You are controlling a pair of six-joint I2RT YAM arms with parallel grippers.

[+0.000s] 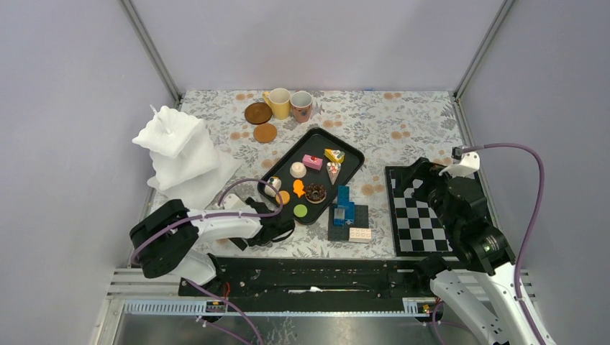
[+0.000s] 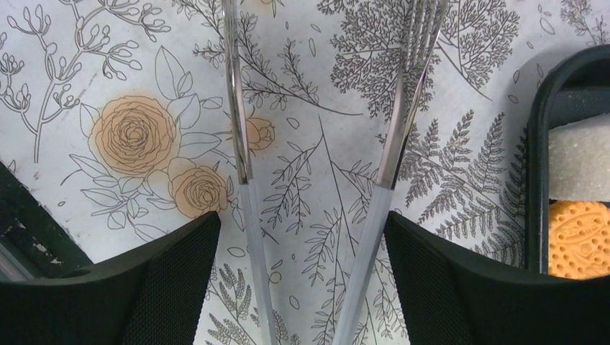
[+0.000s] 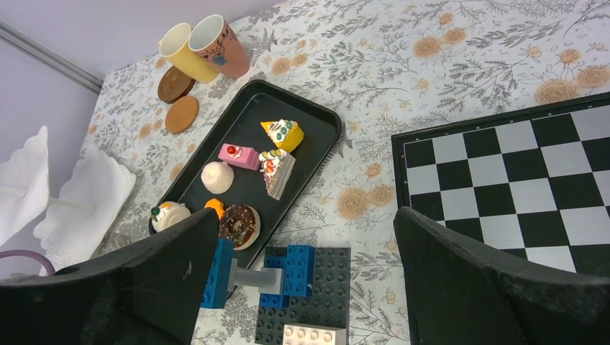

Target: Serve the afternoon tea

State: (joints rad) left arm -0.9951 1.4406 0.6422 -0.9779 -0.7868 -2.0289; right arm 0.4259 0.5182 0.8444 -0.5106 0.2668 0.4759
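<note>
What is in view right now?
tray: one, black, table centre
small cakes: five, pink, yellow, white, on the tray
donut: one, chocolate-brown, tray's near end
cookies: two orange, one green, tray's near end
mugs: one yellow, one pinkish patterned, far edge
coasters: two, brown, beside the yellow mug
brick stack: one, blue and black, beside the tray
chessboard: one, black and white, right side
tiered stand: one, white, left side
tongs: one, metal, table's near left
left gripper: open, astride the tongs
right gripper: open, empty
</note>
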